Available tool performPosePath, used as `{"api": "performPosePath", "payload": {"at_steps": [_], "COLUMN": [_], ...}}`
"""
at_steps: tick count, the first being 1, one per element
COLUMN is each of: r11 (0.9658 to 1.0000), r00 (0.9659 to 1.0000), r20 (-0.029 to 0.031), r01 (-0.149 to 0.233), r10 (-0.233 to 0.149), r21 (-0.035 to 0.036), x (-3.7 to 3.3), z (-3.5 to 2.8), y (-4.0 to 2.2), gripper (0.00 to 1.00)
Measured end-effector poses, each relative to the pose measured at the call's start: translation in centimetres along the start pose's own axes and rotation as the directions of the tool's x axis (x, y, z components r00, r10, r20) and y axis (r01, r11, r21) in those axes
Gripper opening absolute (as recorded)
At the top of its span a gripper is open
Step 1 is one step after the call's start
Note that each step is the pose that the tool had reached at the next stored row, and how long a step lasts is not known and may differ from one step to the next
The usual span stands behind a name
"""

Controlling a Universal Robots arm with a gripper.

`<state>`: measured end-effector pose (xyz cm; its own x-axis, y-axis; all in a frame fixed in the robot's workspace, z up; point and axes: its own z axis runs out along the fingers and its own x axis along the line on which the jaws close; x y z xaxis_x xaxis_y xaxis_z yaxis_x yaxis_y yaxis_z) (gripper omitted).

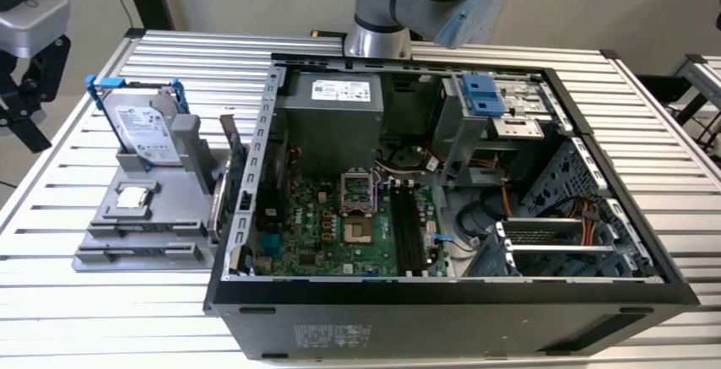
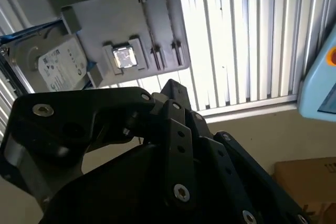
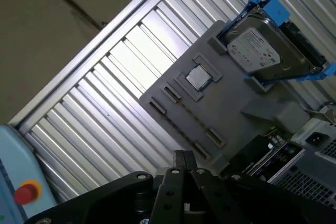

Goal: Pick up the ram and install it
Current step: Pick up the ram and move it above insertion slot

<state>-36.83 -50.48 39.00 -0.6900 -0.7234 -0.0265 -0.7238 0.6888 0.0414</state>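
While your gripper [image 3: 185, 155] hangs above the slatted table [image 3: 110, 77], its black fingers are drawn together to a point with nothing between them. In the second wrist view the gripper [image 2: 171, 83] shows the same closed tips.

Past those tips you can see the grey holder [image 3: 210, 114] lying on the table, well apart from the fingers. You'll find the small square chip [image 3: 198, 77] seated in one of the holder's pockets, and the hard drive [image 3: 262, 51] with blue rails propped upright at one end.

The ram [image 3: 273, 155] is a thin dark stick that seems to stand on its long edge in the slotted clips at the end of the holder away from the hard drive. In the exterior view you see the ram [image 1: 235, 162] as a narrow strip in the clips at the front of the holder. It is not yet in the black slots [image 1: 408, 225] of the motherboard [image 1: 338, 234].
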Motion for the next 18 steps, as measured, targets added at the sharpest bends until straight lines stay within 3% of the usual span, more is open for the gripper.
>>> {"api": "performPosePath", "payload": {"at_steps": [5, 10, 14, 18], "r11": [0.9986, 0.9936, 0.9847, 0.9702], "r00": [0.9986, 0.9937, 0.9848, 0.9702], "r20": [0.0054, 0.0018, -0.0036, -0.0072], "r01": [0.053, 0.112, 0.174, 0.242], "r10": [-0.053, -0.112, -0.174, -0.242], "r21": [0.0078, 0.0108, 0.0110, 0.0093], "x": [-0.03, -0.09, -0.11, -0.12], "z": [0.00, 0.00, 0.00, 0.00], "y": [0.03, 0.09, 0.11, 0.12], "gripper": [0.00, 0.00, 0.00, 0.00]}}
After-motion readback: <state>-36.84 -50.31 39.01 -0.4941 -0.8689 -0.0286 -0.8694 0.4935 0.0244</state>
